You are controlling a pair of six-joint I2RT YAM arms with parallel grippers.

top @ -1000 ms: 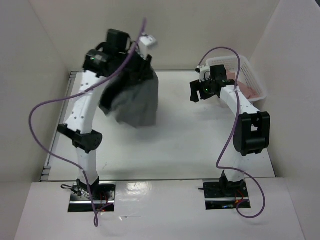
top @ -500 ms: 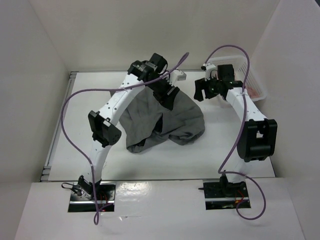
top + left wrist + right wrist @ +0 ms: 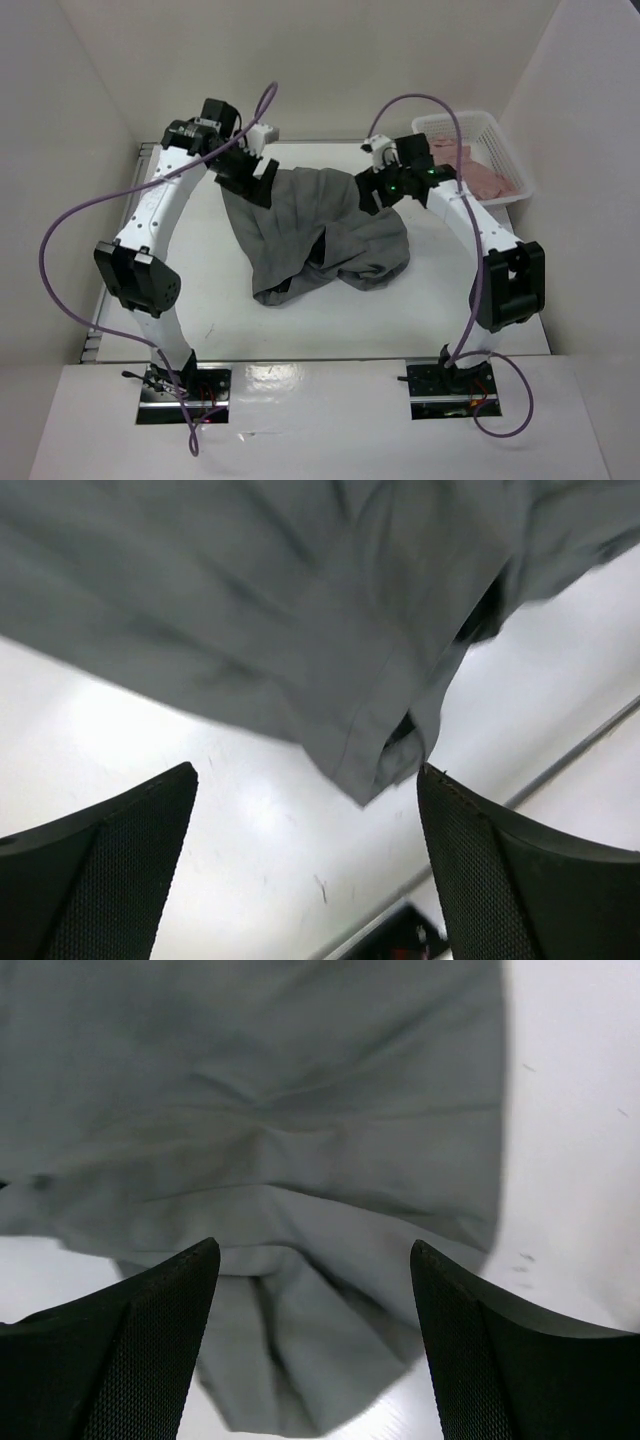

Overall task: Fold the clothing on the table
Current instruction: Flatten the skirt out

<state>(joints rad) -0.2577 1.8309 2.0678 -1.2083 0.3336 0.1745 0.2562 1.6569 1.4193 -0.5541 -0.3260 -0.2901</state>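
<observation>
White walls close in on three sides of the table [image 3: 440,300], a flat white top with both arms bolted at its near edge. On it, roughly in the middle and a little toward the far side, lies the clothing [image 3: 320,230], a dark grey skirt that is spread only in part: its far edge runs fairly straight from left to right, while the near half is bunched into loose folds with a dark gap between two lobes. At the far-left corner of the fabric hangs the left gripper [image 3: 248,178], and the left wrist view shows its fingers [image 3: 120,850] spread wide with nothing clamped between them; a hemmed corner of the skirt [image 3: 250,610] lies beyond them on the bare white surface [image 3: 200,740] (that view is somewhat blurred, so whether the tips touch the cloth cannot be told). The right gripper [image 3: 372,190] sits over the far-right part of the skirt, and its own camera shows both fingers [image 3: 150,1330] likewise standing well apart, empty, above creased grey fabric [image 3: 300,1110] whose right edge ends on white tabletop [image 3: 570,1110]. Neither gripper holds the skirt. At the far-right corner stands a white mesh basket [image 3: 500,140] with a pink garment [image 3: 490,178] in it, well apart from the skirt. Purple cables [image 3: 60,240] loop from each arm down to its base.
</observation>
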